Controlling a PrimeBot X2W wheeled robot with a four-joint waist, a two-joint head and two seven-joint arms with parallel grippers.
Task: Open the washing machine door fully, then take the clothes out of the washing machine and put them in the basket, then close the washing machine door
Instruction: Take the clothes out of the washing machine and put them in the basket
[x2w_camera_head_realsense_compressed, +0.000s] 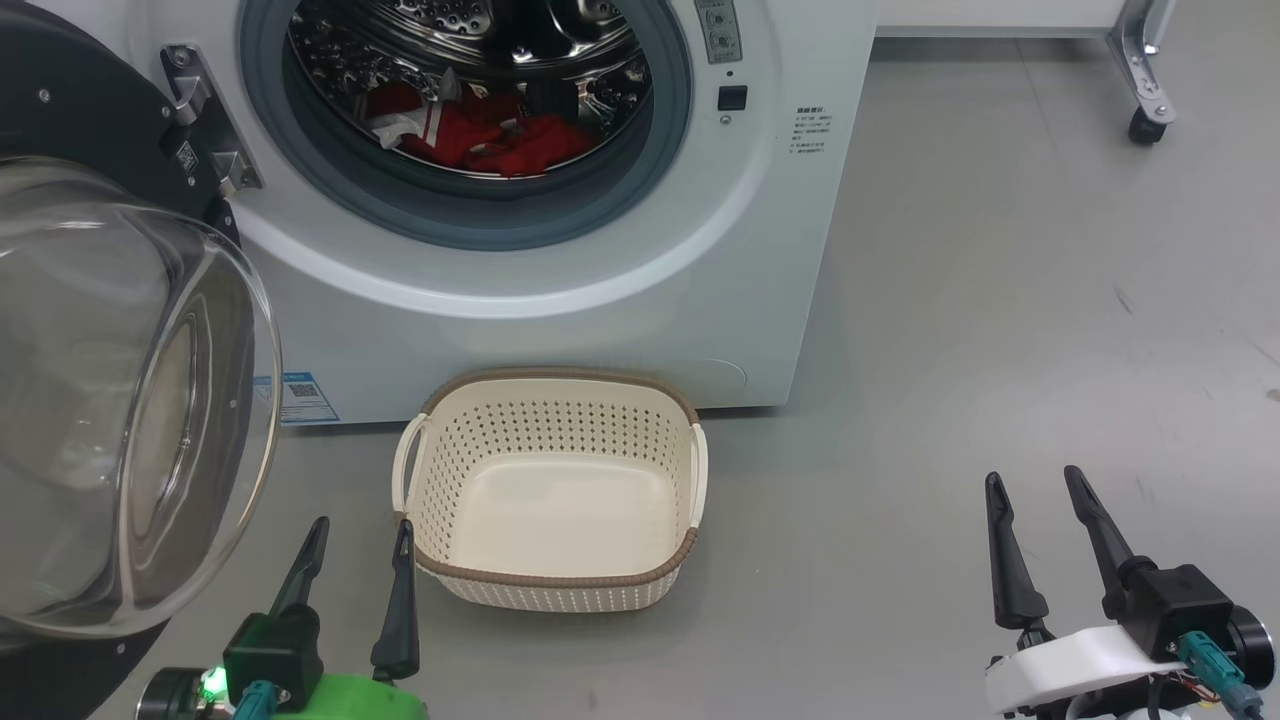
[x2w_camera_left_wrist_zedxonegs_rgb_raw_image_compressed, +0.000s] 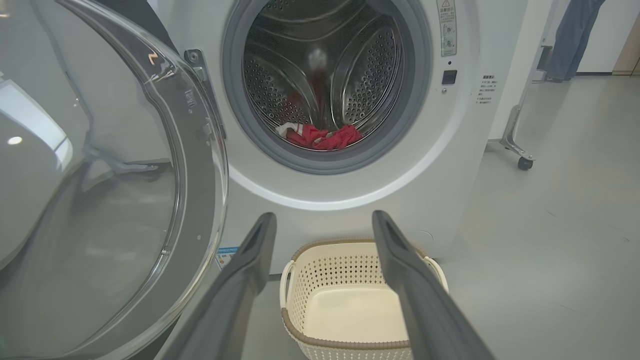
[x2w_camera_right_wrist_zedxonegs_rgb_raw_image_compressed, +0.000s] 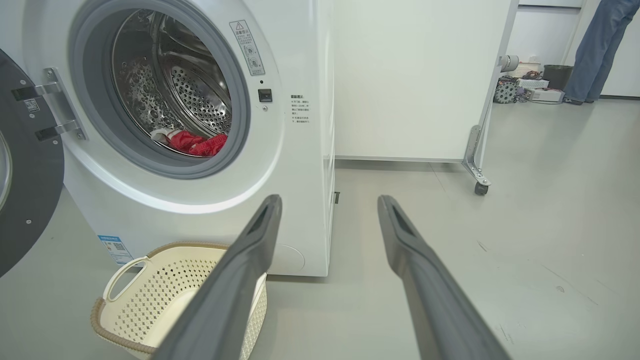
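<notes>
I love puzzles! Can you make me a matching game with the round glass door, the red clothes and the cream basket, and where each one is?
1. round black-rimmed glass door
2. bright red fabric clothes
3. cream perforated plastic basket

A. empty, on the grey floor before the white washing machine
B. swung open
C. lying inside the steel drum

Pairs: 1-B, 2-C, 3-A

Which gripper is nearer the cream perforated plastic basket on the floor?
Left. The left gripper, open, sits just off the cream perforated plastic basket's near left corner; the right gripper, also open, is far out to the basket's right.
</notes>
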